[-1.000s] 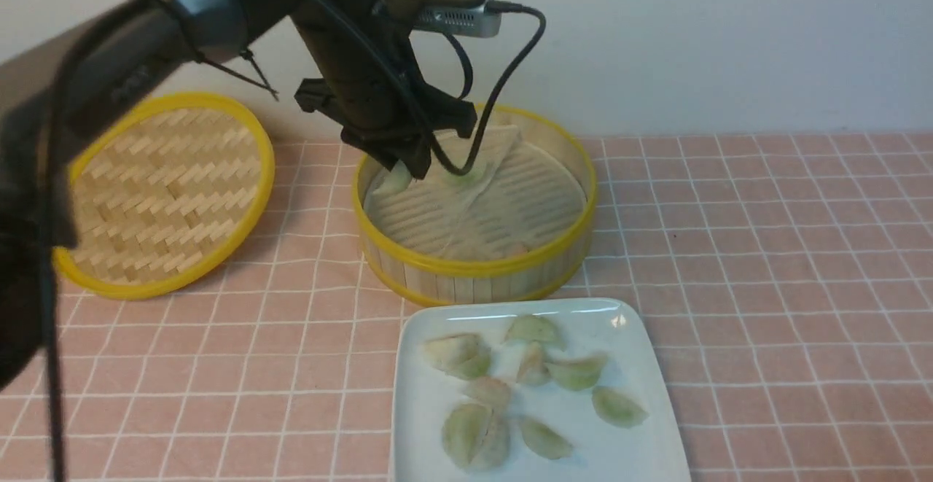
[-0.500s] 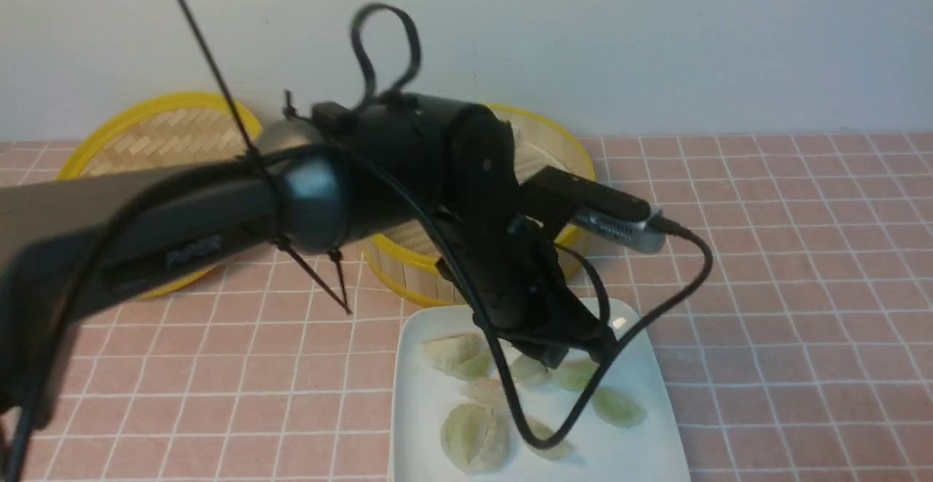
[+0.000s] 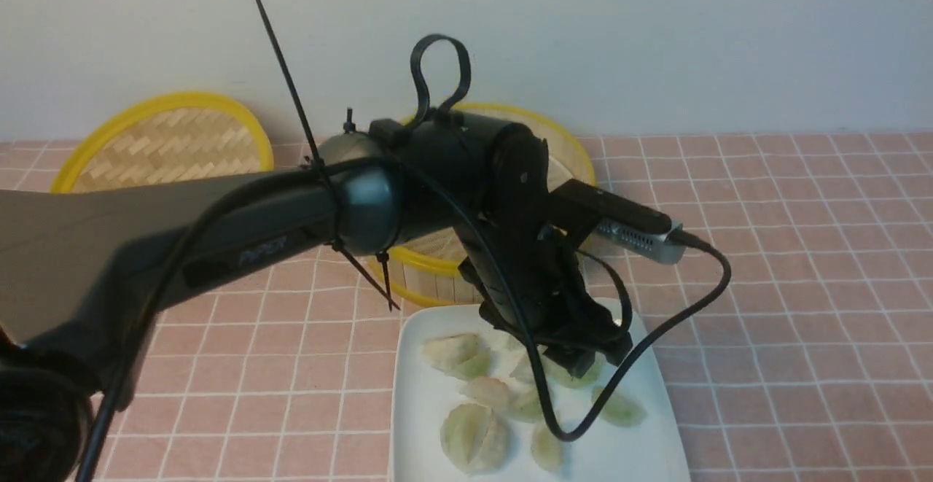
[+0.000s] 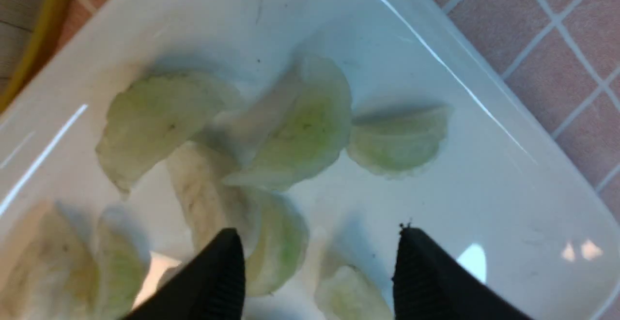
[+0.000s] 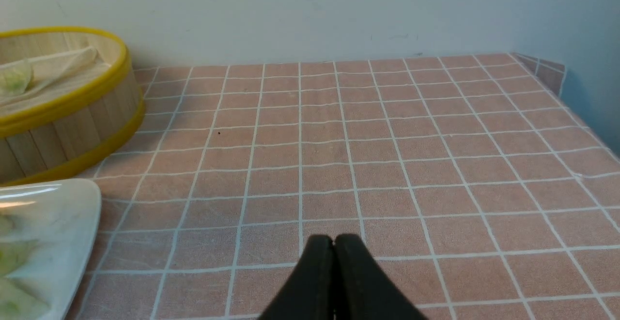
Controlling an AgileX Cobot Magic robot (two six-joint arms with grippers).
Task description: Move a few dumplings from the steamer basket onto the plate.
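Note:
My left gripper (image 3: pixel 587 358) hangs just over the white plate (image 3: pixel 426 424), open with nothing between its fingers. In the left wrist view the left gripper (image 4: pixel 317 247) has its jaws well apart above several pale green dumplings (image 4: pixel 300 131) lying on the plate (image 4: pixel 484 204); one dumpling (image 4: pixel 348 291) lies under the gap. The steamer basket (image 3: pixel 430 281) stands behind the plate, mostly hidden by my left arm. In the right wrist view one dumpling (image 5: pixel 14 78) sits in the basket (image 5: pixel 63 116). My right gripper (image 5: pixel 333 242) is shut and empty, low over the tablecloth right of the plate (image 5: pixel 58 223).
The woven bamboo lid (image 3: pixel 168 143) leans at the back left against the wall. A pink checked cloth (image 3: pixel 787 285) covers the table. A cable (image 3: pixel 656 329) from the wrist camera loops down over the plate's right side.
My left arm swung from inside the steamer basket forward and down to the plate. Its jaws now stand apart over the dumplings, and the dumplings on the plate have shifted a little.

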